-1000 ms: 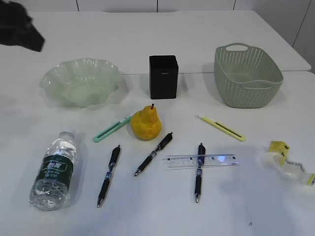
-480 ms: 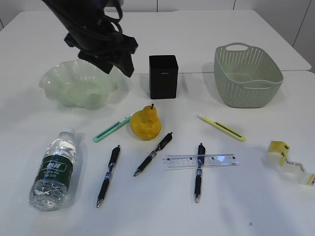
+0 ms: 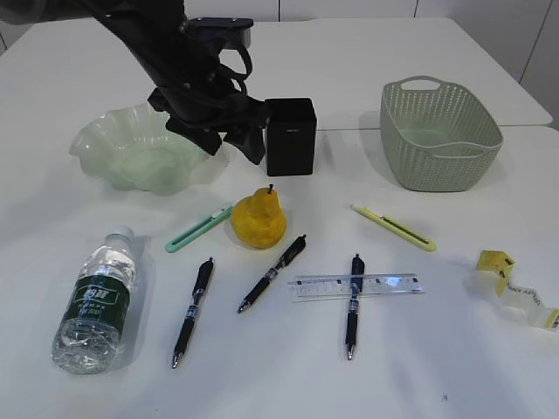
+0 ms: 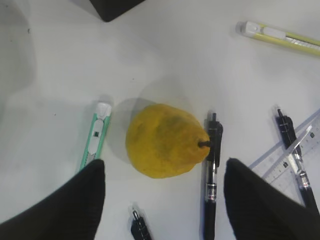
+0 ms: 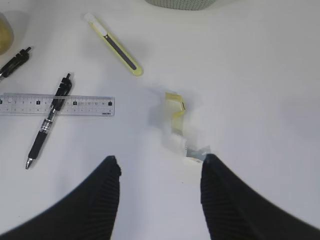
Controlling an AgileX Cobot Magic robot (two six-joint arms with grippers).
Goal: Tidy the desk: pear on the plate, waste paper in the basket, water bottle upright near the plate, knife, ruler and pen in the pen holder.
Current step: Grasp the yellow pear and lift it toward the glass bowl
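Lying below between the open left jaws, untouched: pear (image 4: 164, 140).

So the pear (image 3: 258, 220) sits mid-desk, in front of the pen holder (image 3: 290, 135). Plate (image 3: 105, 144) is back left, basket (image 3: 439, 133) back right. Bottle (image 3: 95, 301) lies front left, and the ruler (image 3: 358, 285) rests across a pen (image 3: 352, 307).

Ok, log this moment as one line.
left end effector: open above pear | right end effector: open above waste paper | plate: empty | nothing held
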